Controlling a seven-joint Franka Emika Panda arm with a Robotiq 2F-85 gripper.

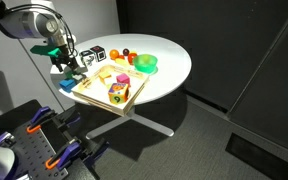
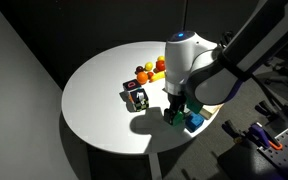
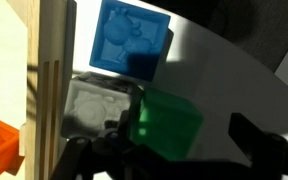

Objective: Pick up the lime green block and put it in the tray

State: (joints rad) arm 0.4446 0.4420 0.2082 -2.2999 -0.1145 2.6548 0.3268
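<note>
Near the tray [image 3: 46, 60], lime green block [image 3: 170, 122], a cube slightly askew, between parted jaws of the gripper [image 3: 174, 142]

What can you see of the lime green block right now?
The lime green block is a small cube with plain green faces. It looks like plastic and is partly in shadow. It appears to rest flat on the white table, outside the wooden tray. It sits hard by a grey block, with a blue block just beyond. The open pincer straddles it, but contact can't be told.
</note>
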